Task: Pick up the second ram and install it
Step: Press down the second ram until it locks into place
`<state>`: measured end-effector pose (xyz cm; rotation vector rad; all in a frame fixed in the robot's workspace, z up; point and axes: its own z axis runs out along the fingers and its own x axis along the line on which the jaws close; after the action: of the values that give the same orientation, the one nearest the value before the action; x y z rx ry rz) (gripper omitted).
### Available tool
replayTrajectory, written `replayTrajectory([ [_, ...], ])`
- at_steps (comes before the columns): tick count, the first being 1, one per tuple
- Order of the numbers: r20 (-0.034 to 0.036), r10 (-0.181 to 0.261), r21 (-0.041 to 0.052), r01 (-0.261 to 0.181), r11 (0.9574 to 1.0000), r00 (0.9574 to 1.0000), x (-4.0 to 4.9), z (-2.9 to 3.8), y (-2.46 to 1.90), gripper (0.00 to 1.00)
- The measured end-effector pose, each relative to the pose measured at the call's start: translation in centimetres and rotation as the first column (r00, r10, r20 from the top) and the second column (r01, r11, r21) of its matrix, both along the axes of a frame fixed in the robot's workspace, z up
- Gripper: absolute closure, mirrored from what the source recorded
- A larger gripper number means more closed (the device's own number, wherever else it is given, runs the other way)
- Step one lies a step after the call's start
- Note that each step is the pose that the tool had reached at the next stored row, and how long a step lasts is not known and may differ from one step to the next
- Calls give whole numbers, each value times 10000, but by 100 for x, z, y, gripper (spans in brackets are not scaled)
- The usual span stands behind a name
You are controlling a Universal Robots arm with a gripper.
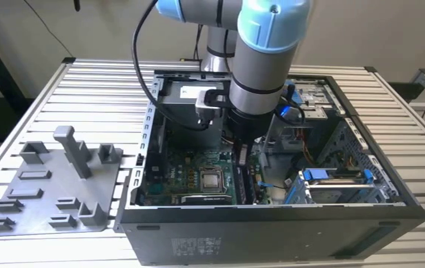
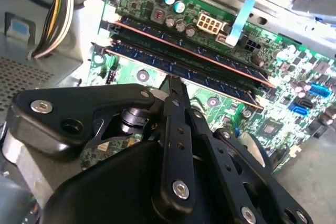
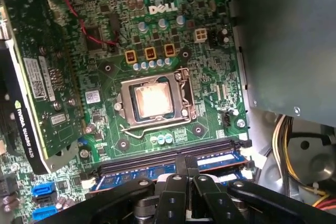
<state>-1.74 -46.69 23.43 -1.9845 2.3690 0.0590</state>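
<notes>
Gripper: the gripper [image 2: 173, 85] is reached down into the open computer case [image 1: 272, 229], its black fingers drawn together to a narrow tip; in both wrist views that tip presses on, or sits right at, the top edge of a memory stick. It does not clamp the stick; it can only be pushing on it.

Second ram: the second ram [image 2: 220, 80], a long, thin blue-green board with a copper-coloured lower edge, stands upright in a slot directly under the fingertips, so it looks already placed in its slot; full seating cannot be confirmed.

Just beyond the tip: another stick [image 2: 184, 40] stands parallel in the neighbouring slot, just beside the first.

Further out: the motherboard [image 3: 210, 61] spreads around the slots, with the processor socket [image 3: 153, 100] near the sticks and a graphics card [image 3: 37, 98] past it.

Outside the case: a grey fixture tray [image 1: 49, 190] lies well apart, toward the exterior view's left.

Handling, as a judgement: light, stiff but brittle board; chips and contact edge should not be pinched. Best held or pushed along the bare top edge, near the middle, straight down, to avoid tilting it in the slot.
</notes>
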Motion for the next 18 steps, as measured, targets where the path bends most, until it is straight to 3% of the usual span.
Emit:
replayTrajectory([
  [3,2,215,3,-215,9998,9998,1,-2,0,89],
  [9,1,219,4,-219,9998,9998,53,-4,-3,89],
  [18,-8,220,5,-220,9998,9998,88,-14,-114,89],
])
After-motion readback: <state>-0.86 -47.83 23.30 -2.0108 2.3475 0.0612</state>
